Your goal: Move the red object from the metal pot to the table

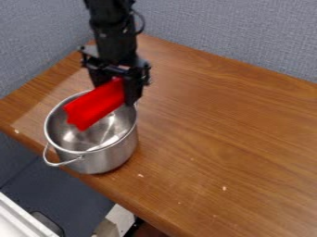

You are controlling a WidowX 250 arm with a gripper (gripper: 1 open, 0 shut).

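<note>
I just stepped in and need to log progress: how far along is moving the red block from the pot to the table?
Done: the gripper has shut on the red block and raised it out of the pot. In hand: the block hangs tilted above the pot's rim. Left: carry it sideways over bare table, set it down and open the jaws.

- the red block point(95, 106) is a bright, flat red, no markings on it at all
- metal pot point(92, 141) is shiny silver steel, with greyish reflections inside
- table point(223, 120) is a warm brown wood grain, edge goes a bit darker
- gripper point(120, 88) and the arm above it are pretty much all black
- wall point(235, 32) behind is a plain grey-blue
</note>
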